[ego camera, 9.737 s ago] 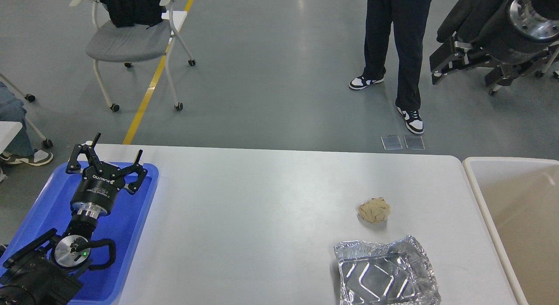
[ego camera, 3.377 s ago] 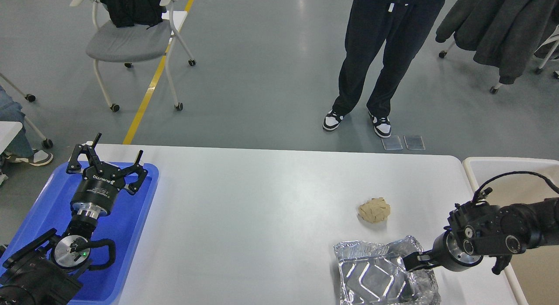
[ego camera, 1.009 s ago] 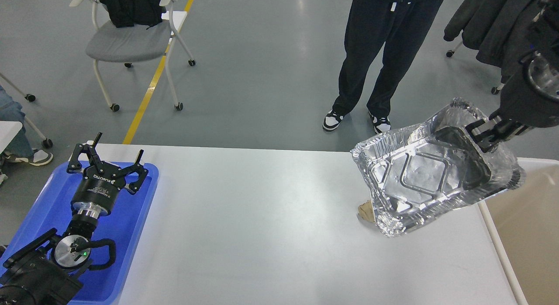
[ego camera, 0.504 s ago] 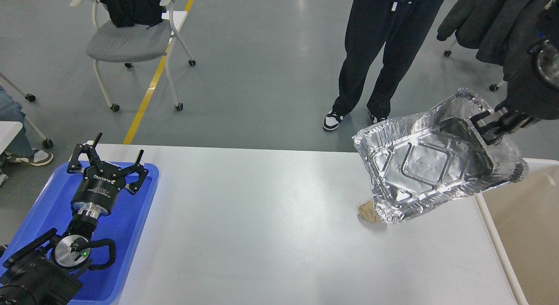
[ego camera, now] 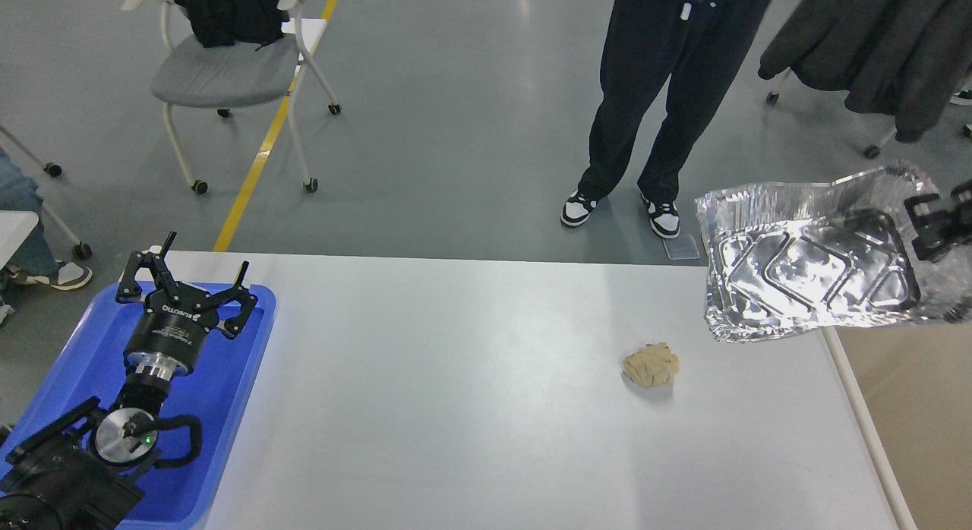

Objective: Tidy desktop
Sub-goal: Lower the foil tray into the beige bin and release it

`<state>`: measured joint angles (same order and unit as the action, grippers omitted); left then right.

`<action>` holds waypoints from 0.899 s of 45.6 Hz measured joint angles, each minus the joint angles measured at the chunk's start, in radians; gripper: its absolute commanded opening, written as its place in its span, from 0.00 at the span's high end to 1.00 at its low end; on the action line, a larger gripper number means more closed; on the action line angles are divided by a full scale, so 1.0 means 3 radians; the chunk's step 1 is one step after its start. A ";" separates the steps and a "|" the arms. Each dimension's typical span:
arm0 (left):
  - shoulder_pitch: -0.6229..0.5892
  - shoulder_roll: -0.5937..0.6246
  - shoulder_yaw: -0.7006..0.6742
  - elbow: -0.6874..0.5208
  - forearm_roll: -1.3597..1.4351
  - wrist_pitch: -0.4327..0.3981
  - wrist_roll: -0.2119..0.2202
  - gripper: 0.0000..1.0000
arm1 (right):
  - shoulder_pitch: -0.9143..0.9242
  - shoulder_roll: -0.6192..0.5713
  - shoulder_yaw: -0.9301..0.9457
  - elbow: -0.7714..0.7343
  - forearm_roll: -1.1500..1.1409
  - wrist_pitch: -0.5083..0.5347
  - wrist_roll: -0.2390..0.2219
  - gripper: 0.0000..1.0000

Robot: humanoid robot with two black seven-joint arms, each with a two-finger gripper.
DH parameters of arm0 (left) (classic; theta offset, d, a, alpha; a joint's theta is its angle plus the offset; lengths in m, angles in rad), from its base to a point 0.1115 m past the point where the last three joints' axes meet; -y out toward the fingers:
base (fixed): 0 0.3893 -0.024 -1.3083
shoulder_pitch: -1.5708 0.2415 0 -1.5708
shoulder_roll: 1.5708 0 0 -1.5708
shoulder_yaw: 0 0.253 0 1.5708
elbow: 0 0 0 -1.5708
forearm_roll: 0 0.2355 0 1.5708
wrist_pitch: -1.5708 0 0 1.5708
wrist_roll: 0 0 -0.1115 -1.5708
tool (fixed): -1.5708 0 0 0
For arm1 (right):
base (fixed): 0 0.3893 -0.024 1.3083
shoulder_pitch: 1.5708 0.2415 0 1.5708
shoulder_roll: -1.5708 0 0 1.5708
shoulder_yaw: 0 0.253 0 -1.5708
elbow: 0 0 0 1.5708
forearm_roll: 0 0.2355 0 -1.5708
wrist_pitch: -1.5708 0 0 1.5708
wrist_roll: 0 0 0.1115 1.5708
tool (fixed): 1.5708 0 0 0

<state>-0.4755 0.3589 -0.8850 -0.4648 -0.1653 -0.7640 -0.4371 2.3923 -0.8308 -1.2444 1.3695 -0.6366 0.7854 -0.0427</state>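
The desktop is a wide light grey-white tabletop. A crumpled beige paper ball lies on its right half. My right gripper is at the right edge of the view, shut on the rim of a crinkled foil tray. It holds the tray tilted in the air over the table's right end and the beige bin. My left gripper is open and empty, hovering over the blue tray at the left.
A person stands just beyond the table's far edge. A grey chair stands at the back left, and dark coats hang at the back right.
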 measured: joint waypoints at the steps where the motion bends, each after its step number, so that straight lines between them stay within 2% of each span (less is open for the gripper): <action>1: 0.0000 0.0000 0.0000 0.0000 0.0000 0.0000 0.0000 0.01 | -0.0048 -0.0062 -0.0001 -0.0062 -0.0001 0.0000 0.0000 1.00; 9: 0.0000 0.0001 0.0000 0.0001 0.0000 0.0000 0.0000 0.01 | -0.0354 -0.0451 0.0041 -0.0437 0.0015 -0.0014 0.0000 1.00; 19: 0.0000 0.0002 0.0000 0.0000 -0.0001 0.0000 0.0000 0.01 | -0.0919 -0.0802 0.0244 -0.0863 0.0029 -0.0313 0.0001 1.00; 41: 0.0004 0.0001 0.0000 -0.0001 -0.0001 0.0000 0.0000 0.01 | -0.2508 -0.0916 0.0833 -0.1600 0.0049 -0.1138 0.0000 1.00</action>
<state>-0.4743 0.3594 -0.8850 -0.4650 -0.1657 -0.7640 -0.4372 1.6398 -1.1057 -0.9946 0.8894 -0.6218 0.4439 -0.0427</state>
